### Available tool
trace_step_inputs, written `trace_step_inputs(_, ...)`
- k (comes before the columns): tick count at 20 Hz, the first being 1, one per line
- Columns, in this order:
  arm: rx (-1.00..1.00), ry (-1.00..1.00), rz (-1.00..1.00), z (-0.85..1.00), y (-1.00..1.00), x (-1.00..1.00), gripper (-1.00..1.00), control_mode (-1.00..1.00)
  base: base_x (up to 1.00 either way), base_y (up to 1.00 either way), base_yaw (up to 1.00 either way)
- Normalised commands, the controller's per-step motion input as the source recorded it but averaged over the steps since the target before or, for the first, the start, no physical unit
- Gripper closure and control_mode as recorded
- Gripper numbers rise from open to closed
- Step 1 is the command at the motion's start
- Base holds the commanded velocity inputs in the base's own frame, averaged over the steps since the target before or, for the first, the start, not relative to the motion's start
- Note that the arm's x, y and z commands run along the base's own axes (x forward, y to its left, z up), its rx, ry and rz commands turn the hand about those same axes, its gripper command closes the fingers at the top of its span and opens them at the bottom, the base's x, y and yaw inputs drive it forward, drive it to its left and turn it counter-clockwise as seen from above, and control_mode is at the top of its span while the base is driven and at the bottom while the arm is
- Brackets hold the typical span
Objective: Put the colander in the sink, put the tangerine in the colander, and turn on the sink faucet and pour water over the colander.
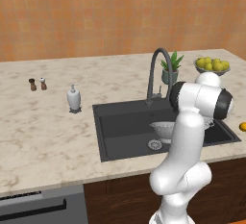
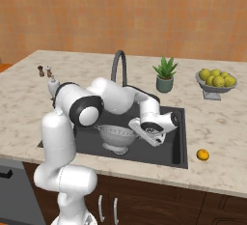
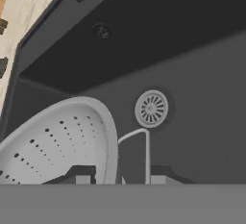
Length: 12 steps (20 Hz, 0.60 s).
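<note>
A pale marbled counter (image 2: 226, 122) runs under an orange tiled wall, with a dark rectangular sink (image 2: 177, 142) sunk into it. Nearest in the hand view, the gripper (image 3: 116, 179) straddles the colander's rim: one fingertip sits inside the bowl, the other outside by the thin wire side handle. The jaws stand wide apart around that rim; whether they are about to close on it or have just let go I cannot tell. The colander (image 2: 116, 136) rests upright on the sink floor, empty, with the round silver drain (image 3: 151, 108) just beside it.

The likely risk, as I judge it, is in pulling away: if a fingertip catches the rim or the handle on the way up, the colander could tip or slide over the drain.

Farther out, the tangerine (image 2: 203, 155) lies on the counter to the right of the basin, well apart from the colander. The gooseneck sink faucet (image 2: 119, 64) rises behind the sink. Beyond it stand a potted plant (image 2: 164, 76) and a grey footed fruit bowl (image 2: 216, 85) heaped with yellow-green fruit; the basin itself holds the colander and nothing else I can see.
</note>
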Motion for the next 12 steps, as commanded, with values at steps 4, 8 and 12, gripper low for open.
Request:
trace_step_inputs(4, 0.00, -0.17, 0.00, -0.01, 0.09, 0.39, 1.00, -1.00, 0.00, 0.00, 0.00)
trace_step_inputs(8, -0.04, -0.20, 0.00, -0.02, 0.03, 0.18, 1.00, -1.00, 0.00, 0.00, 0.00)
trace_step_inputs(12, -0.10, -0.18, 0.00, -0.28, 0.17, 0.03, 1.00, -1.00, 0.00, 0.00, 0.00)
